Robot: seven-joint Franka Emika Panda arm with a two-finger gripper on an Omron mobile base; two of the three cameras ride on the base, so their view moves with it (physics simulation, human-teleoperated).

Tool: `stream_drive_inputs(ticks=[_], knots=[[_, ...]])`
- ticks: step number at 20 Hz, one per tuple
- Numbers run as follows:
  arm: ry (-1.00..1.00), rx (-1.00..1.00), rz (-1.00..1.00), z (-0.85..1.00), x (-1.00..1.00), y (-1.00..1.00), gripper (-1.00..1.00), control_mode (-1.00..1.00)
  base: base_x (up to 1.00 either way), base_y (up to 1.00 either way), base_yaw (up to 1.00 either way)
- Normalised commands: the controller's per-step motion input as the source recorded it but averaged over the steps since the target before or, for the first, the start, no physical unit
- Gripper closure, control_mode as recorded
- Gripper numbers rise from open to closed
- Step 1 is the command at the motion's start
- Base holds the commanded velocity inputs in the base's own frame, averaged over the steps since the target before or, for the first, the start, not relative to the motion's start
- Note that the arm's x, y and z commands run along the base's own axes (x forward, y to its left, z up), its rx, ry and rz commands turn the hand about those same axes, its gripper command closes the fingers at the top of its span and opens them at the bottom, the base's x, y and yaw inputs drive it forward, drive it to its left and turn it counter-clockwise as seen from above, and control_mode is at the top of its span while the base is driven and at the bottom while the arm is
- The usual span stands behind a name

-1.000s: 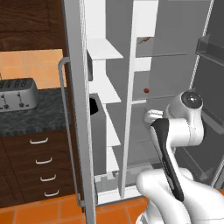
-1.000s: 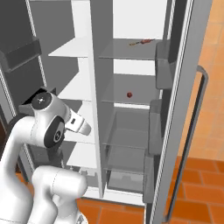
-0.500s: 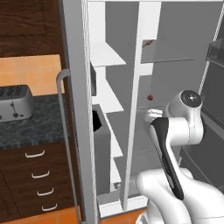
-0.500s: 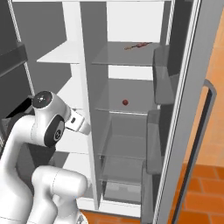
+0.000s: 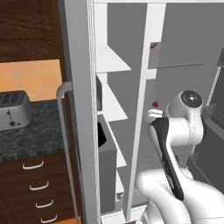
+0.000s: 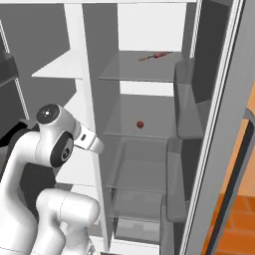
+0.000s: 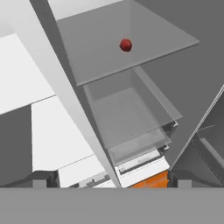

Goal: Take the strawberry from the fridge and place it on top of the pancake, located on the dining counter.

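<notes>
we are early in the job. the fridge [image 6: 219, 124] stands open in front of us, both doors swung wide, so the opening part looks done. the strawberry [image 6: 140, 124] sits alone on a glass shelf [image 6: 149, 130] in the right-hand compartment, roughly mid-height, a small red dot towards the front of the shelf; in the hand view it lies at the top of the picture [image 7: 126, 45], well apart from our fingertips. from the left base view we catch it just past the white divider [image 5: 155, 104].

our pincer [image 7: 109, 181] is spread wide and holds nothing; its tips point into the fridge, below the strawberry's shelf and over the clear drawers [image 7: 127, 118]. the arm is folded close to the divider, outside the compartment.

left for us, as we judge it: lift and reach in over the glass shelf, close on the strawberry, draw it out past the door bins, drive to the dining counter and set it on the pancake. neither of those is in sight here. on a higher shelf lies another reddish item [image 6: 155, 56], too small to name.
</notes>
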Motion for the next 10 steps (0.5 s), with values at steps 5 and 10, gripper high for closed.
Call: stream_drive_inputs(ticks=[5, 10], knots=[[0.00, 0.00, 0.00, 0.00, 0.00, 0.00, -1.00, 1.00, 0.50, 0.08, 0.00], [0.00, 0.00, 0.00, 0.00, 0.00, 0.00, -1.00, 1.00, 0.33, 0.01, 0.00]])
